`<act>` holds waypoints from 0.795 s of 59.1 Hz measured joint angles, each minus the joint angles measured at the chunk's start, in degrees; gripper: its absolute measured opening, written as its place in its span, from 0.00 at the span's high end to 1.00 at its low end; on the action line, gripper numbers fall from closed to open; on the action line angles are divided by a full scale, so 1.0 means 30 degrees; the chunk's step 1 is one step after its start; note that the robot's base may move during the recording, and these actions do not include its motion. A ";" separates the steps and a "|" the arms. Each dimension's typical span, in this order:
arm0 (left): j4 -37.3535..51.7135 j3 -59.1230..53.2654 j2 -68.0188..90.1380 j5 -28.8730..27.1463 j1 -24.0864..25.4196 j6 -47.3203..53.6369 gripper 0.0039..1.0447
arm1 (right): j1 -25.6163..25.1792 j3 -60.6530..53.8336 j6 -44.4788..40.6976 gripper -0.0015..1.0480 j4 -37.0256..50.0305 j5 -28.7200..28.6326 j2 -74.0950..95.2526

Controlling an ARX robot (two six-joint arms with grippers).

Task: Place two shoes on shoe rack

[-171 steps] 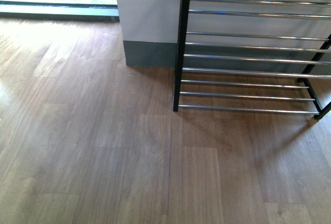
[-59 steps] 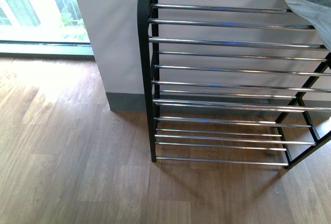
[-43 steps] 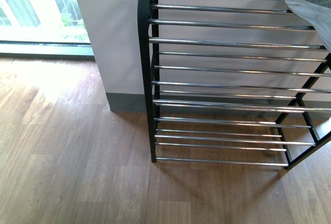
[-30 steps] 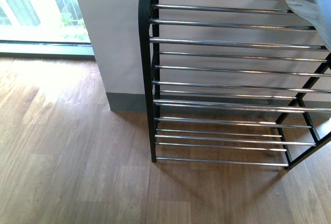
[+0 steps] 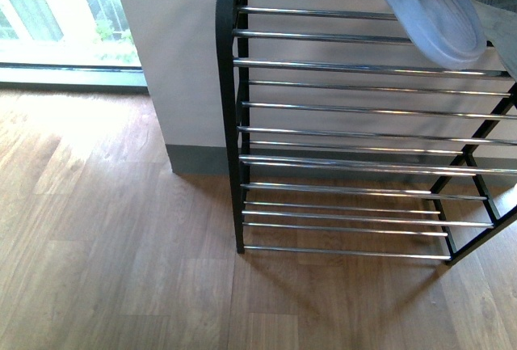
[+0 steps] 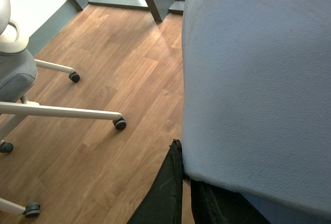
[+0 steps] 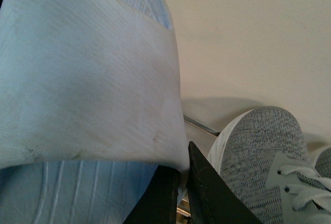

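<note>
Slide cut off above rack, each pincer pinching a slide strap, tips hidden.

Matt rubber slide, knit sneaker, glossy chrome rack

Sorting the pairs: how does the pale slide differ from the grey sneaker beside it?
The slide is smooth pale blue-white rubber with an open strap; the sneaker is grey knit with laces. The slide is pinched by the right tool; nothing grips the sneaker. Both are by the shoe rack.
</note>
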 joint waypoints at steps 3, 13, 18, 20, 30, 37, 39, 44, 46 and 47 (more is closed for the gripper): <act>0.0000 0.0000 0.0007 -0.0007 0.0000 0.0000 0.99 | 0.0015 0.0831 -0.0911 0.99 -0.0219 0.0874 0.1027; 0.0000 0.0000 0.0007 0.0000 0.0000 0.0000 0.99 | -0.0335 0.2106 -0.2980 0.99 -0.0321 0.2769 0.2980; 0.0000 0.0000 0.0000 0.0000 0.0000 -0.0007 0.99 | -0.0641 0.2550 -0.3599 0.99 -0.0240 0.3606 0.3417; 0.0000 0.0000 0.0000 -0.0007 0.0000 0.0000 0.99 | -0.0794 0.2710 -0.3898 0.99 -0.0233 0.3789 0.3585; 0.0000 0.0000 0.0000 0.0000 0.0000 -0.0007 0.99 | -0.1144 0.3038 -0.4911 0.99 -0.0226 0.4517 0.3956; 0.0000 0.0000 0.0000 -0.0007 0.0000 -0.0007 0.99 | -0.1209 0.3038 -0.5129 0.99 -0.0415 0.4568 0.3949; 0.0000 0.0000 0.0000 -0.0007 0.0000 0.0000 0.99 | -0.1231 0.3045 -0.5107 0.99 -0.0597 0.4466 0.3927; 0.0000 0.0000 0.0007 0.0000 0.0000 -0.0007 0.99 | -0.1268 0.3031 -0.5093 0.99 -0.0976 0.4051 0.3650; 0.0000 0.0000 0.0007 0.0000 0.0000 0.0000 0.99 | -0.1275 0.3002 -0.5013 0.99 -0.1239 0.3927 0.3512; 0.0000 0.0000 0.0000 0.0000 0.0000 -0.0007 0.99 | -0.1275 0.2951 -0.4962 0.98 -0.1246 0.3891 0.3439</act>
